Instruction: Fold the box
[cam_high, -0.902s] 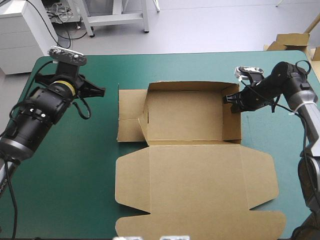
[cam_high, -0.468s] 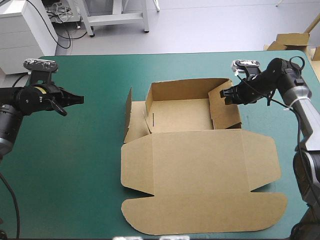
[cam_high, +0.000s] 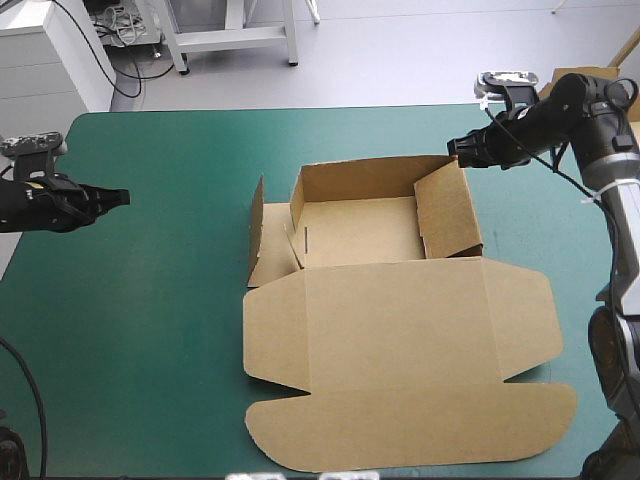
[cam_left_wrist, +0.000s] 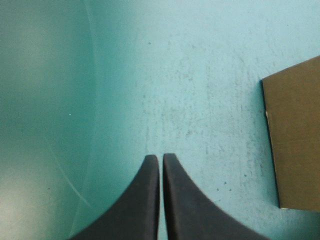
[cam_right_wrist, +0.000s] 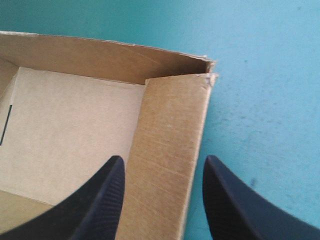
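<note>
On the teal-green tabletop (cam_high: 150, 330) the brown box (cam_high: 360, 225) lies a little to the right of the middle, as an open tray with its lid (cam_high: 400, 370) spread flat toward the near edge. The far wall (cam_high: 365, 178) of the tray stands upright. The right wall (cam_high: 448, 212) is raised too, but it is tilted and shows its broad face from above. On the opposite side, the left flap (cam_high: 257, 235) stands only half up and leans outward, away from the tray. The left hand (cam_high: 120, 197) is close to the left edge of the tabletop, well apart from the box, and points toward it. In the left wrist view its black fingers (cam_left_wrist: 145, 200) are pressed together into one pointed arch with nothing between them. Under them is only the bare cover, and one corner of brown board shows farther ahead and to one side. The right hand (cam_high: 457, 150) is at the far right corner of the tray, where the far wall and the right wall meet. In the right wrist view its fingers (cam_right_wrist: 100, 200) are spread, one over the inside of the tray and the other over the cover outside the box. The top edge of the right wall runs between them and a little lower. They do not pinch the board, and I cannot tell whether either finger touches it.
</note>
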